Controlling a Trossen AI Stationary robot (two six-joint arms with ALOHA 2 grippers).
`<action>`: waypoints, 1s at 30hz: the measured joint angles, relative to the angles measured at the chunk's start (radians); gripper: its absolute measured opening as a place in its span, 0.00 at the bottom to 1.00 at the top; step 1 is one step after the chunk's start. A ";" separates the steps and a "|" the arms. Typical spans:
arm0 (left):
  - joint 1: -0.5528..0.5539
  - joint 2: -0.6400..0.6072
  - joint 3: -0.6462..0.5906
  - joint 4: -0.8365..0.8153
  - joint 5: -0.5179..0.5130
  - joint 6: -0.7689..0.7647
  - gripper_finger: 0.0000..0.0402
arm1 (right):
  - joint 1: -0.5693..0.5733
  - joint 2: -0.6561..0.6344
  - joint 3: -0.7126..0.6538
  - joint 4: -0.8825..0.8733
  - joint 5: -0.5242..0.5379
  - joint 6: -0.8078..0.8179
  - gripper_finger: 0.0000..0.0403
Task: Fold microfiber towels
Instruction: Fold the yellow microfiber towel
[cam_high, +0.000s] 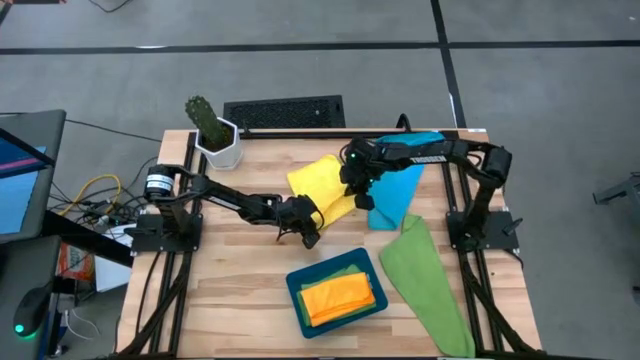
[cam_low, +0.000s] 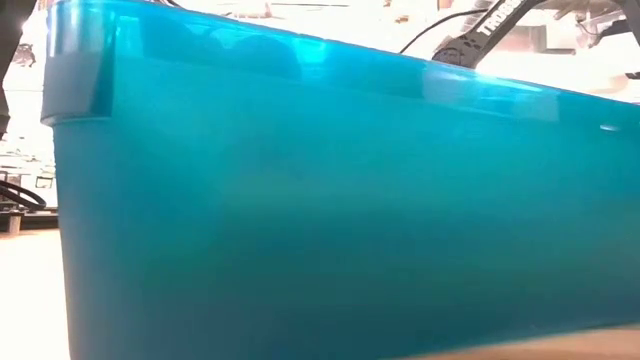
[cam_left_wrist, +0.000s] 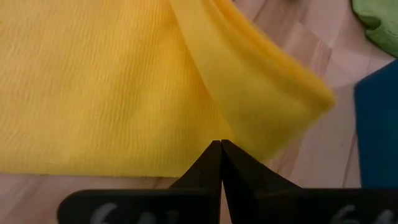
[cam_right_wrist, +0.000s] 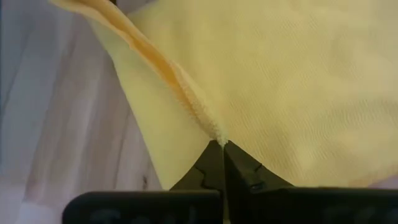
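A: Where is the yellow towel (cam_high: 322, 187) located?

B: It is spread at about 12 o'clock from the table (cam_high: 240, 290) centre, partly doubled over, with one fold raised off the wood.

A: How is the left gripper (cam_high: 309, 232) set?

B: Its fingers are pressed fully together at the towel's 7 o'clock edge. In the left wrist view the tips meet at the yellow hem (cam_left_wrist: 219, 138), with no cloth between them.

A: And the right gripper (cam_high: 357, 185)?

B: It is closed on the raised fold at the towel's 3 o'clock side; in the right wrist view the seam is seen caught at the fingertips (cam_right_wrist: 221, 144).

A: Other towels?

B: A sky-blue towel (cam_high: 400, 190) is noted at 2 o'clock, a green towel (cam_high: 425, 280) at 4 o'clock, and a folded orange towel (cam_high: 338, 297) lies on another green one inside the teal tray (cam_high: 296, 290) at 6 o'clock. The low view is filled by the tray wall.
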 joint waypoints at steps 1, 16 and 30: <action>0.000 0.000 0.000 -0.001 -0.001 0.000 0.00 | 0.000 0.001 -0.001 0.002 0.001 -0.002 0.05; -0.023 -0.209 0.000 -0.261 0.042 -0.038 0.00 | 0.018 0.067 -0.002 0.119 0.046 0.023 0.04; -0.036 -0.261 0.000 -0.214 -0.132 -0.014 0.00 | 0.003 0.069 0.000 0.171 0.058 0.024 0.08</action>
